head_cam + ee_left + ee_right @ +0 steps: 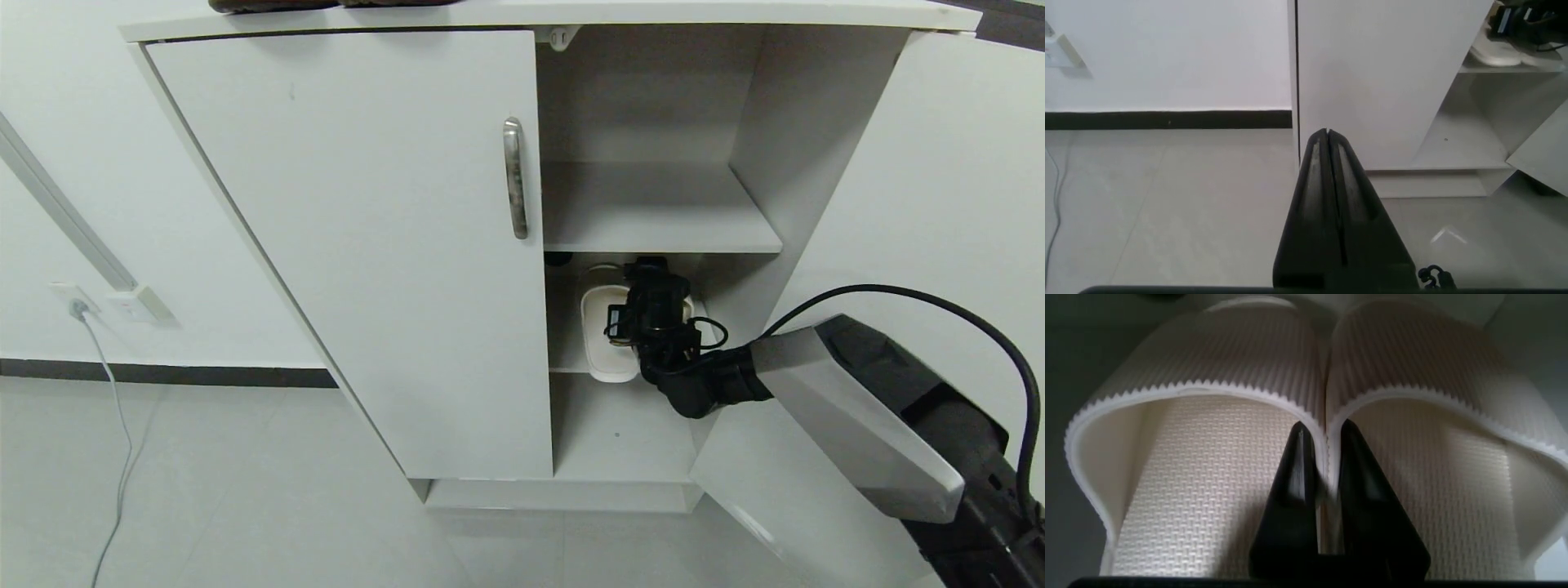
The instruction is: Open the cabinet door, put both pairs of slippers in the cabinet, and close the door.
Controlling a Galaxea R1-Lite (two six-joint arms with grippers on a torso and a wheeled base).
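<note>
A pair of white ribbed slippers (1208,457) lies side by side on the cabinet's middle shelf (565,359), seen as a pale shape (606,359) under my right arm. My right gripper (1324,441) is inside the cabinet, shut on the two slippers' touching inner edges. In the head view that gripper (649,273) is black and sits over the slippers. A dark pair of slippers (269,4) rests on the cabinet top. The left door (367,245) with its metal handle (514,175) is closed; the right door (955,204) stands open. My left gripper (1327,135) hangs shut and empty over the floor.
The upper shelf (653,212) and the bottom compartment (620,441) hold nothing. A wall socket (73,298) with a grey cable (122,441) is left of the cabinet. Tiled floor (245,506) spreads in front.
</note>
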